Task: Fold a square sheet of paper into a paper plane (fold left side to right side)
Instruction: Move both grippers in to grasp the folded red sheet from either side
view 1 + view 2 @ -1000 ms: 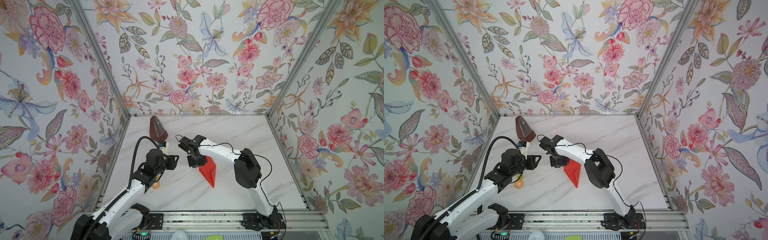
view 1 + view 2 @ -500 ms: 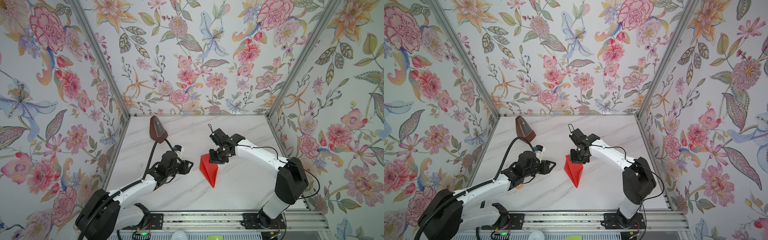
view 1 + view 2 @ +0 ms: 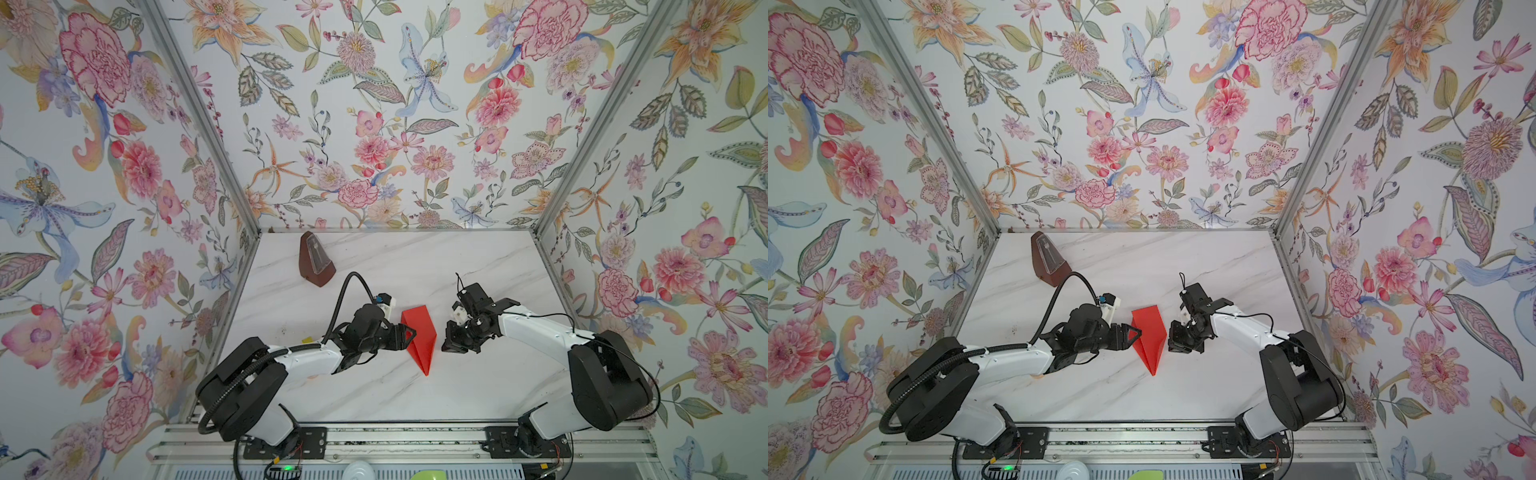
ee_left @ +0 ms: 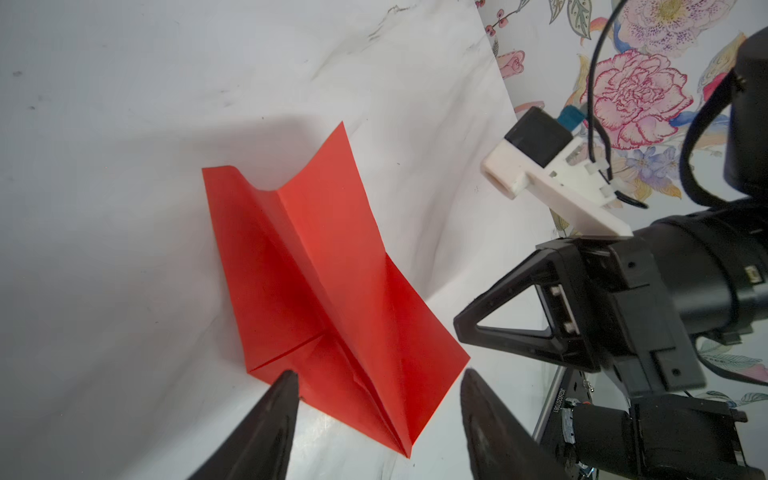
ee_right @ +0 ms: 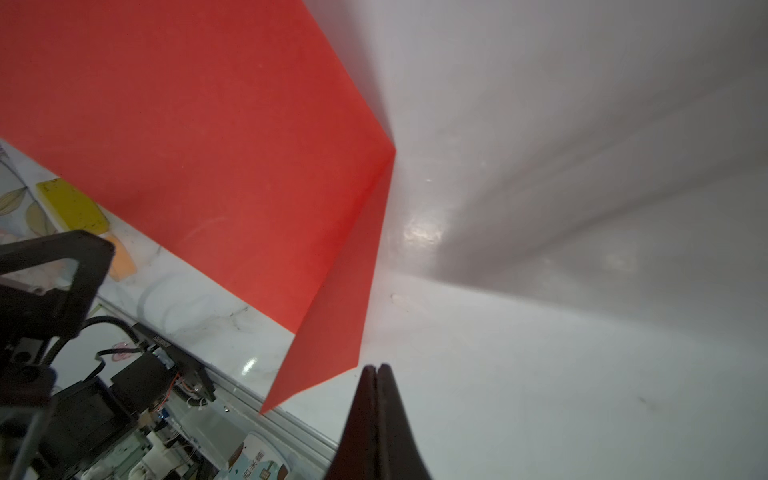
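— Where's the paper plane (image 3: 419,334)?
— In the middle of the table (image 3: 415,262), on glossy white marble. It's a thin red dart, sharply creased, with its nose at six o'clock.
— And the claws?
— At its nine o'clock the left claw (image 4: 376,382) has its tapered black fingers spread and grips nothing. At three o'clock the right claw (image 5: 379,368) is pinched together, empty.

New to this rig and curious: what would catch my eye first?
The bright red paper plane lies in the middle of the white marble table, between the open left tool and the shut right tool. Loud floral wallpaper covers the walls around it, and a dark brown metronome stands far left.
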Controlling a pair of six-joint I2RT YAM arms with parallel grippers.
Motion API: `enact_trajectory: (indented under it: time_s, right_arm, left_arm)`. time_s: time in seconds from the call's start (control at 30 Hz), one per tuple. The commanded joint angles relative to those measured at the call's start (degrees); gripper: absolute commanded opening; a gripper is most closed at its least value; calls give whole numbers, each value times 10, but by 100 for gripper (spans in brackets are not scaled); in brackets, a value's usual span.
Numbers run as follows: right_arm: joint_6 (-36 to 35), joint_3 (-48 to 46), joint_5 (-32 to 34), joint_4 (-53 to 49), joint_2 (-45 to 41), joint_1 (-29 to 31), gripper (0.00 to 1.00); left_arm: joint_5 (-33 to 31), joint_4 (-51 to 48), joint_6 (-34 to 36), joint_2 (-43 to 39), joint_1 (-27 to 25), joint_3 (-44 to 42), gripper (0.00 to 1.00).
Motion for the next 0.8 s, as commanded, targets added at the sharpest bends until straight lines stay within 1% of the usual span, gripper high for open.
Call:
enact_trajectory:
  time_s: [0.0,0.13,0.17,0.27,0.53,0.77]
  right_arm:
    - [7,-12,-65,91,29,6,3]
    - [20,-15,-79,128,65,12,2]
    - [21,-15,-81,134,69,13,1]
    - [25,-16,-81,142,80,17,1]
    - [30,-20,-79,150,95,22,1]
    - [36,-21,-79,158,104,23,0]
  left_arm:
    - [19,46,-16,14,-5,8,66]
    - [32,56,-14,20,-5,6,66]
    - [38,57,-14,41,-5,8,66]
    - [51,60,-16,58,-5,14,66]
    - [54,41,-24,89,-6,23,63]
    - [63,33,-26,106,-10,34,57]
